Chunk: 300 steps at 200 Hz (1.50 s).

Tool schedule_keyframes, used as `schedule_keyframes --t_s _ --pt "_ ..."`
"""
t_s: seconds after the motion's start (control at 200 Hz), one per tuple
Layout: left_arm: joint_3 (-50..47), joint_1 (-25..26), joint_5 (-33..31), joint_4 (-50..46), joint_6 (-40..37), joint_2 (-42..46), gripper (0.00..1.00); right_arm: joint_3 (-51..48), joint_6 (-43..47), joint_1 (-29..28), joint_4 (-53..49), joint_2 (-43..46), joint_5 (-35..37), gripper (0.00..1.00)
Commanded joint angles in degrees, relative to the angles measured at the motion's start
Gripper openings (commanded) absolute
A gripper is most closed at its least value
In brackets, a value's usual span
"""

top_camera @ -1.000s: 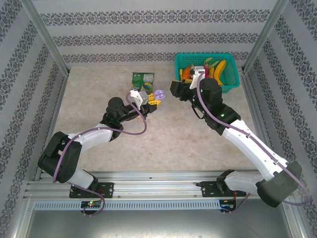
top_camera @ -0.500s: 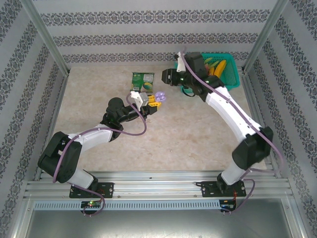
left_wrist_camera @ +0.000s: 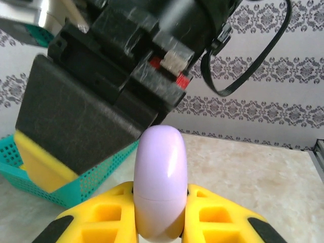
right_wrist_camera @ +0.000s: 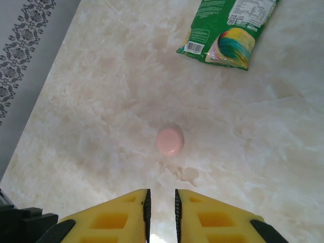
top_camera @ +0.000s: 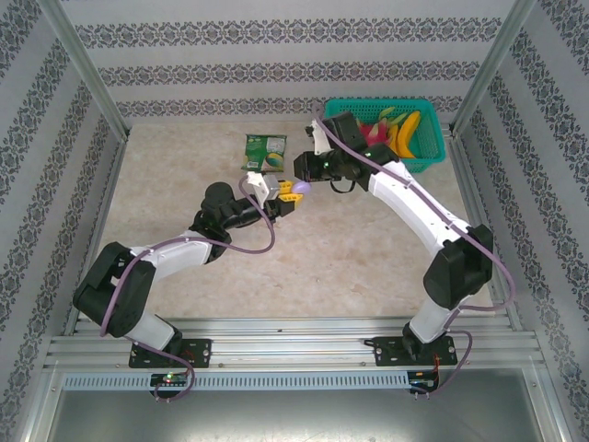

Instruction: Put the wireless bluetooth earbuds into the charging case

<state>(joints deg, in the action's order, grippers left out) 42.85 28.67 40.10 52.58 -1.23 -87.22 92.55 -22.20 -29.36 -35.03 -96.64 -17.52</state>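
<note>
Marble tabletop point(right_wrist_camera: 263, 126), patterned walls point(top_camera: 276, 78).

Two robot arms work over the surface point(top_camera: 184, 184), each ending in one end effector: the left end effector point(top_camera: 287, 191) and the right end effector point(top_camera: 306, 166). One lilac case point(left_wrist_camera: 159, 187) is at lower centre of the left wrist view. One pink case point(right_wrist_camera: 169, 141) lies mid-frame in the right wrist view, one green snack packet point(right_wrist_camera: 230, 31) at its upper right. One teal basket point(top_camera: 433, 143) sits upper right.

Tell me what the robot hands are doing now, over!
Left gripper shut on lilac case. Right gripper nearly shut, empty, above pink case on table. Snack bag clear of both.
</note>
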Motion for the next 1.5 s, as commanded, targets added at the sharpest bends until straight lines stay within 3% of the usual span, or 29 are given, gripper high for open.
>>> schedule_keyframes --t_s 0.0,0.215,0.355,0.46,0.575,0.709,0.874,1.139,1.434,1.494 --pt "1.49 0.08 -1.86 1.17 -0.11 -0.80 0.00 -3.15 1.32 -0.87 -1.48 4.77 0.47 0.23" --pt "1.85 0.08 -3.02 -0.03 3.02 -2.83 0.00 -9.77 -4.07 1.90 0.55 10.10 12.35 0.40" --pt "3.38 0.12 -4.01 -6.70 9.15 -5.55 0.00 -18.54 -9.27 5.92 5.52 14.88 12.95 0.43" --pt "7.31 0.07 -5.63 -17.27 17.15 -7.99 0.00 -23.75 -11.08 6.42 7.65 17.37 13.58 0.44" --pt "15.01 0.08 -7.99 -35.62 23.77 -11.85 0.00 -28.20 -12.85 6.43 9.05 18.98 14.25 0.44" --pt "26.47 0.08 -4.41 -52.57 28.27 -20.47 0.00 -32.11 -14.73 6.43 10.84 19.81 14.44 0.44" --pt "29.32 0.12 -2.50 -52.91 34.01 -25.81 0.00 -34.59 -15.38 6.42 11.39 20.66 15.19 0.44" --pt "33.03 0.17 -4.69 -58.82 36.27 -30.39 0.02 -36.71 -15.60 6.59 11.76 22.21 16.09 0.46" --pt "35.07 0.16 -7.69 -65.25 35.62 -31.75 0.24 -36.58 -15.43 6.77 11.47 23.14 16.20 0.52" --pt "35.68 0.15 -9.13 -67.52 35.05 -31.70 0.39 -36.44 -15.43 6.77 11.30 23.32 16.20 0.53"
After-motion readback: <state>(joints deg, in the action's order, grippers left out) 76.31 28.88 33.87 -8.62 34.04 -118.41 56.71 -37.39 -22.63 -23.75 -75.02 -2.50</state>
